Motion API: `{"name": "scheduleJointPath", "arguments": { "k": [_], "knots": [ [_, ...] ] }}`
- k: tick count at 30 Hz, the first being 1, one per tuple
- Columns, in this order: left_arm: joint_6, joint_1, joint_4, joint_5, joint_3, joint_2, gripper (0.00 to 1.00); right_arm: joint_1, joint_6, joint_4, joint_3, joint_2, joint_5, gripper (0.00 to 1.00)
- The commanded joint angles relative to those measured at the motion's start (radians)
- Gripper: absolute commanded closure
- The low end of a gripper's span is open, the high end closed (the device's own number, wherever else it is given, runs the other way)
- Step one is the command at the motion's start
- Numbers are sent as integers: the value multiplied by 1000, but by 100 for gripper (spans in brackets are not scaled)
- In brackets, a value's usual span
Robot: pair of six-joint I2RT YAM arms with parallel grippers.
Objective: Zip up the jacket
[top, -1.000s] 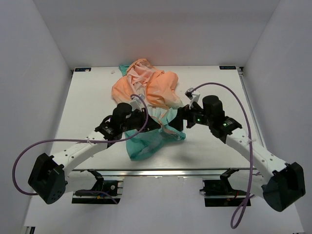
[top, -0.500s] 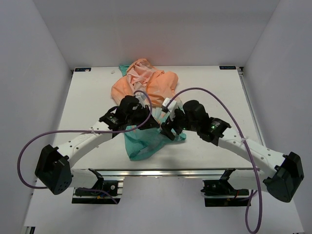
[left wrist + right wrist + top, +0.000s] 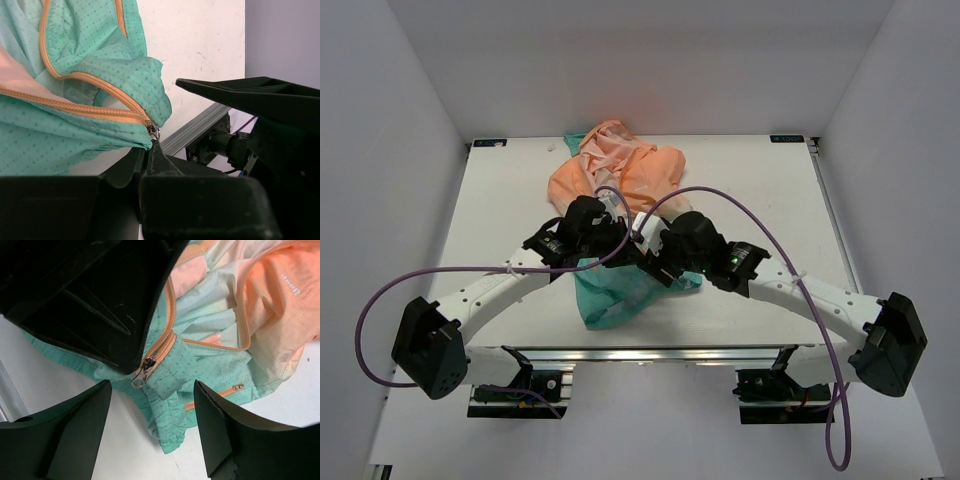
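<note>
The jacket [image 3: 620,180] lies crumpled mid-table, its peach part far and its teal part [image 3: 610,295] near. My left gripper [image 3: 618,243] is shut on the jacket's teal hem [image 3: 100,135], right beside the metal zipper slider [image 3: 152,130], and its fingertips [image 3: 148,145] are pressed together. My right gripper [image 3: 646,250] is open. In the right wrist view its fingers straddle the slider [image 3: 145,366] and its hanging pull tab [image 3: 137,381] without touching them. The orange zipper [image 3: 167,337] runs up from there. The left gripper's black body [image 3: 95,290] hides the zipper's left side.
A small pocket zipper [image 3: 235,387] shows on the teal panel. The white table [image 3: 770,190] has a metal rail [image 3: 650,352] along its near edge. Purple cables [image 3: 760,225] arc over both arms. White walls enclose three sides.
My right arm has swung left across the table until its gripper is close against the left gripper at the zipper's lower end. The left gripper stayed in place, still holding the hem.
</note>
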Motion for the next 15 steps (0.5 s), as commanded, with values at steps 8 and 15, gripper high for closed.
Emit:
{"name": "scheduleJointPath", "arguments": {
  "k": [8, 15],
  "knots": [
    [15, 2, 8, 38, 33, -12, 100, 50, -67, 13, 39, 36, 108, 40],
    [27, 0, 2, 38, 18, -7, 100, 50, -64, 50, 16, 8, 89, 54]
  ]
}}
